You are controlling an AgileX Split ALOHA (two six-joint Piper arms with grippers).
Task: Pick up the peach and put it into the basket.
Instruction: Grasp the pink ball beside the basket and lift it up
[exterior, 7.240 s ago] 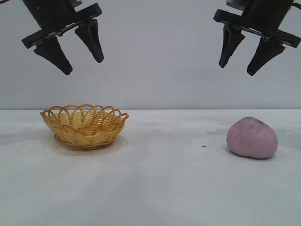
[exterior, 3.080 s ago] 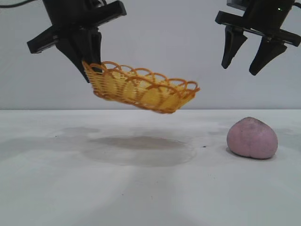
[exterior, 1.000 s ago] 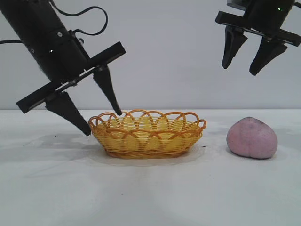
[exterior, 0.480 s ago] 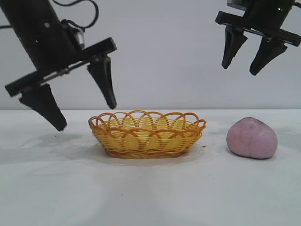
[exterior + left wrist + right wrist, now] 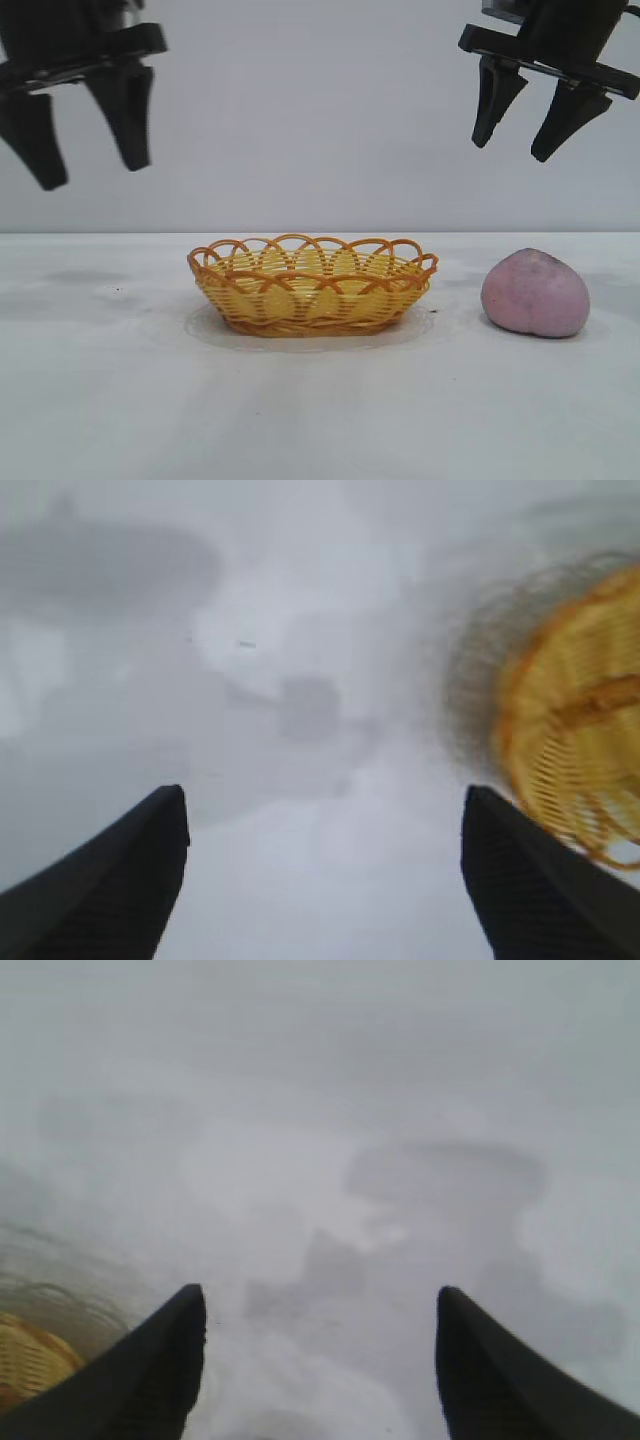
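Note:
The yellow woven basket (image 5: 313, 284) with its orange looped rim sits on the white table at the middle. The pinkish-purple peach (image 5: 535, 293) lies on the table to its right, apart from it. My left gripper (image 5: 92, 175) hangs open and empty high at the left, well clear of the basket. High at the right my right gripper (image 5: 512, 152) is open and empty, above the peach. In the left wrist view the basket (image 5: 580, 750) shows off to one side of the open left gripper (image 5: 325, 800). The right gripper (image 5: 320, 1295) shows only bare table between its fingers, with the basket (image 5: 30, 1360) at the picture's edge.
The white table (image 5: 320, 410) runs wide in front of and to either side of the basket and fruit. A plain grey wall (image 5: 320, 110) stands behind.
My left gripper has let go of the basket, opened wider and risen up and to the left. The basket stays where it was set down. Right arm and peach have not moved.

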